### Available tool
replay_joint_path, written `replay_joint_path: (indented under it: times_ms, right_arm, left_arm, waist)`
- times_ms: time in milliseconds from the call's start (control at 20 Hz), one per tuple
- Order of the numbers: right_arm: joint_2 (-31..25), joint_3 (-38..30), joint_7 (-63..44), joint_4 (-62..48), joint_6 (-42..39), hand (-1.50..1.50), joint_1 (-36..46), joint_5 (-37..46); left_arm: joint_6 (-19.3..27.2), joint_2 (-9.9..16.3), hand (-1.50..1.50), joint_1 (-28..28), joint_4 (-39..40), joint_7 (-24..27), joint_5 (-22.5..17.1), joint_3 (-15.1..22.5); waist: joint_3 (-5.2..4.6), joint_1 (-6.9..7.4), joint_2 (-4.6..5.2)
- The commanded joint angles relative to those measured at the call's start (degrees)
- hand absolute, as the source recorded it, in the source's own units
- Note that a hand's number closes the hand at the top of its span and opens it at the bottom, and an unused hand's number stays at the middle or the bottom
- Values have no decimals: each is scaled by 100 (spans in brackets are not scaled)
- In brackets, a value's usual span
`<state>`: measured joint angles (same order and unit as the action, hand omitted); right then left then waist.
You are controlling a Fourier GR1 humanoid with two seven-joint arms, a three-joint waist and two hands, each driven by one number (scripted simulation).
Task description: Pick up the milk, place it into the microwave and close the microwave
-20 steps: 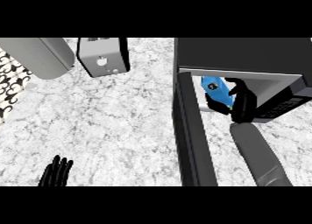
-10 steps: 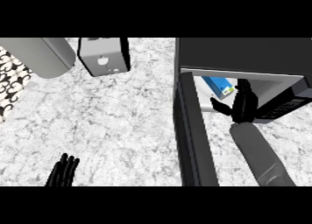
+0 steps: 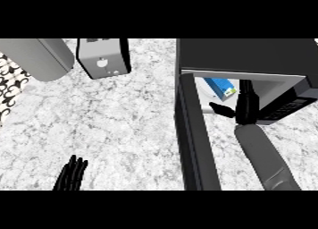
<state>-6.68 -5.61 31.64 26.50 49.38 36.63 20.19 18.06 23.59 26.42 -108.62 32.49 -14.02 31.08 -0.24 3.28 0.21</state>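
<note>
We are seeing the milk (image 3: 220, 87) lying on its side inside the microwave (image 3: 254, 58), near the left of its cavity; a second ago our right hand (image 3: 243, 106) was wrapped round the carton, and now it is sitting apart from it at the opening, fingers straight and thumb spread, holding nothing; the microwave door (image 3: 193, 134) is hanging open as before; our left hand (image 3: 72, 173) is resting open at the lower edge, slightly further right; a toaster (image 3: 103, 57) is standing on the counter (image 3: 122, 120).
</note>
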Motion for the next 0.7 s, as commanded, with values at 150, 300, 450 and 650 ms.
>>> replay_joint_path:
  times_ms: [150, 300, 450, 650]
  right_arm:
    - [-423, -309, 586, -494, -2187, -150, 819, -592]
    - [-518, -641, 1150, -729, -2631, -150, 607, -924]
    - [-616, -877, 1547, -1012, -2922, -150, 501, -1112]
    - [-533, -938, 1960, -1292, -3161, -150, 397, -1152]
  left_arm:
    - [25, -90, -150, -38, 69, -37, 146, 182]
    - [245, -323, -150, 127, 86, 222, 545, 582]
    - [390, -453, -150, -49, 80, -29, 643, 630]
    - [168, -264, -150, -315, -76, -374, 429, 380]
  waist:
    - [56, 94, 143]
    - [53, 39, 112]
    - [47, -58, 90]
    - [46, -63, 98]
